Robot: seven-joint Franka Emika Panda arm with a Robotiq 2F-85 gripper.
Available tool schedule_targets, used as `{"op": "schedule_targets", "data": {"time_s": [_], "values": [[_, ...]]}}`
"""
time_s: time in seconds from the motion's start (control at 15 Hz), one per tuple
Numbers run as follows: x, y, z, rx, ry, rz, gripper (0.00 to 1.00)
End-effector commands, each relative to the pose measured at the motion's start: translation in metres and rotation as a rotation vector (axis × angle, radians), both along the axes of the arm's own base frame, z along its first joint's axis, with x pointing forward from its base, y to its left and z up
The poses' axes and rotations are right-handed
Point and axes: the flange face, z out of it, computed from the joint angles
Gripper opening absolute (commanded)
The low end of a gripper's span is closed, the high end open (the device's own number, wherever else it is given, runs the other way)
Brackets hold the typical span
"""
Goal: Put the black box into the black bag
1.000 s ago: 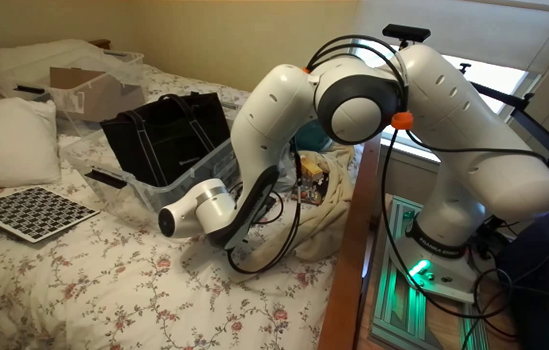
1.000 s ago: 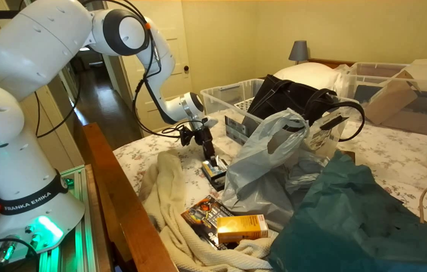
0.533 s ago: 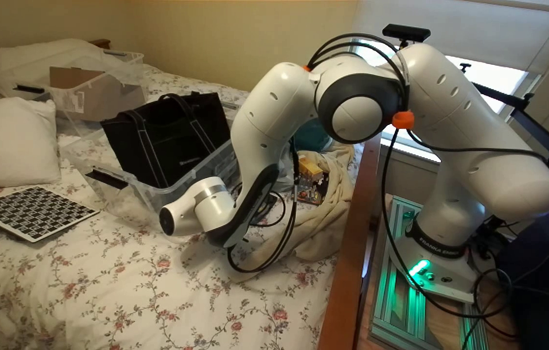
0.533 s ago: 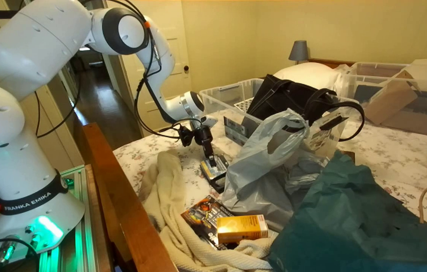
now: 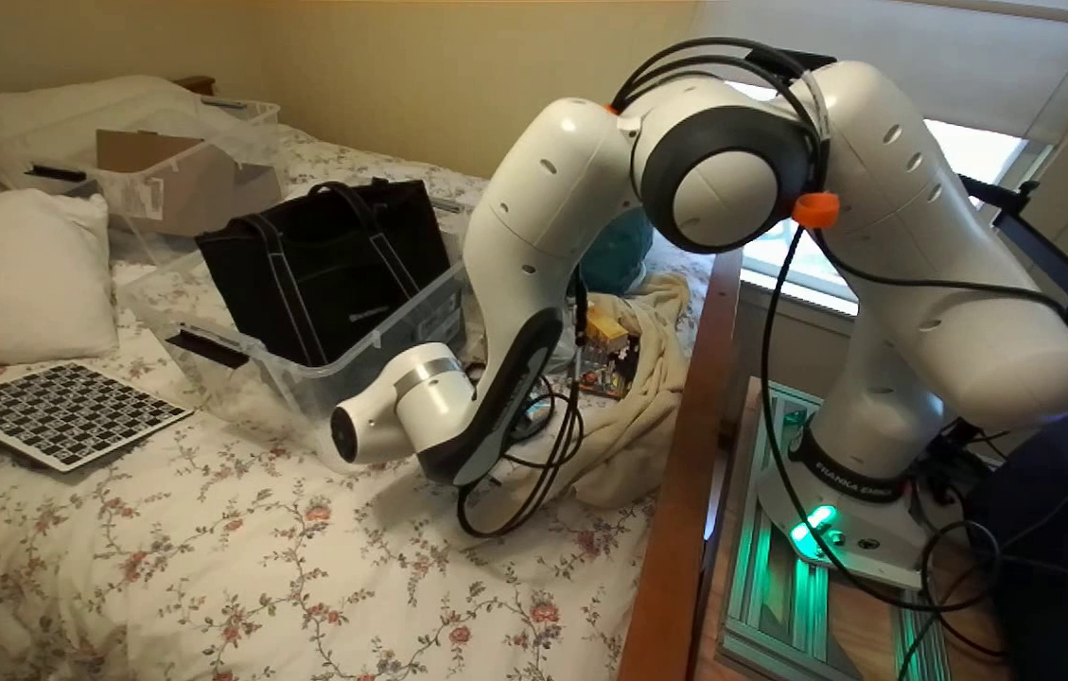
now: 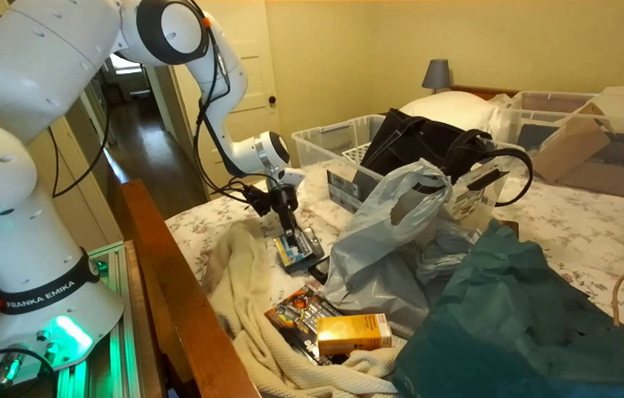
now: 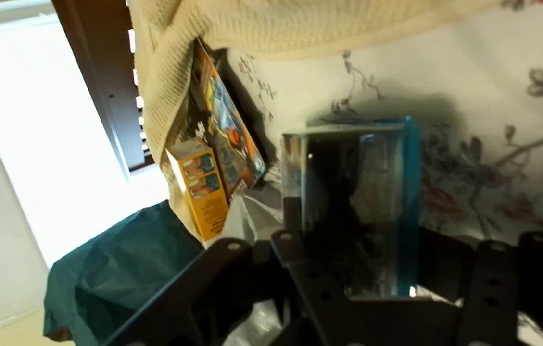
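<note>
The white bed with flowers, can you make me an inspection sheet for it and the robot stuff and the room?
Surface: white flowered bedspread with a bunched cream knitted blanket.
Job's things: small glossy dark box with a blue edge, probably the one meant, not in the large black soft-sided bag, which leans in a clear plastic bin.
Clutter: grey plastic bag, crumpled teal bag, yellow cardboard box, black-and-white checkered board.
Gripper: black two-fingered gripper closed on the dark box; can't tell whether it's lifted.
Cables: black cables hang in loops beside the white arm.
Surroundings: pale panelled door, grey lampshade; people: nothing seen.
</note>
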Motion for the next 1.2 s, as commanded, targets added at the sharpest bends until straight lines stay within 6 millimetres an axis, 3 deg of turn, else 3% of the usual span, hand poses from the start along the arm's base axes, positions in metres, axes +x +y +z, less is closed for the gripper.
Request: {"op": "schedule_targets", "data": {"time_s": [0.0, 0.6, 1.13], "values": [[-0.035, -0.012, 0.023, -0.008, -0.065, -0.075, 0.14], [-0.047, -0.034, 0.061, 0.144, -0.378, -0.149, 0.14], [-0.049, -0.045, 0.114, 0.309, -0.564, -0.132, 0.14]]}}
